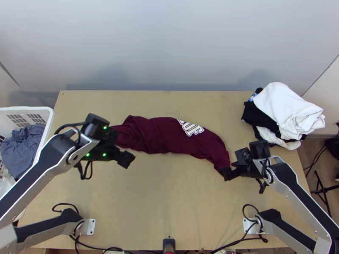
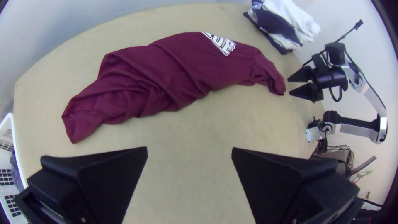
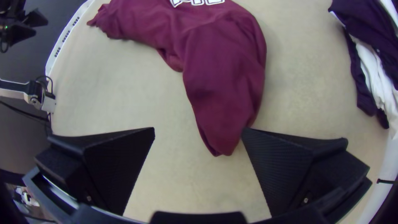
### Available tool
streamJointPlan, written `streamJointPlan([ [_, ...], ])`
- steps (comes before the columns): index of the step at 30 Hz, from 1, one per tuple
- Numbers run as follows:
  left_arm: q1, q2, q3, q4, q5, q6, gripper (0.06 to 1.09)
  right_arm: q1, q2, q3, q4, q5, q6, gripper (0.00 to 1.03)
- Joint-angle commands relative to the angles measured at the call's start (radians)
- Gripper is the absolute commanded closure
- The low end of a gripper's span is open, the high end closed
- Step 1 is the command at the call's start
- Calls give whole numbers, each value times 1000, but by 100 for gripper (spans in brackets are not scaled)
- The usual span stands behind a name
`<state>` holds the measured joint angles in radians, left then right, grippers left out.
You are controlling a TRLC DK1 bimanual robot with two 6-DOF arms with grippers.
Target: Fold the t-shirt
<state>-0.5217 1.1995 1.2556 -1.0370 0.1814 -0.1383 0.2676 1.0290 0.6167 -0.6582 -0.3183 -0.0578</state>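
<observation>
Spreading its fingers wide, the right gripper (image 1: 231, 164) hung at one tapered end of a maroon T-shirt (image 1: 163, 135). Toward the other end, the left gripper (image 1: 123, 146) also had its fingers parted. The shirt lay loosely bunched in a long, curved band across the middle of a light wooden table (image 1: 169, 194), white print (image 1: 191, 128) showing. Beside the table's left edge stood a white basket (image 1: 47, 111) of grey-blue cloth (image 1: 21, 148), while white and dark garments (image 1: 282, 110) lay heaped at the far right corner.
</observation>
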Motion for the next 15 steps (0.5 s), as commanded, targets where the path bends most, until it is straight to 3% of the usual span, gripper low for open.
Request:
streamJointPlan([
  [1,29,-89,-65,0,-5,-18,10,15,23,9,-77,22,-99,5],
  [8,57,-129,-67,-12,-5,-18,10,-50,19,6,-89,56,-188,5],
  [15,88,-143,-90,-12,-7,-3,10,-41,69,-21,-31,62,-185,5],
])
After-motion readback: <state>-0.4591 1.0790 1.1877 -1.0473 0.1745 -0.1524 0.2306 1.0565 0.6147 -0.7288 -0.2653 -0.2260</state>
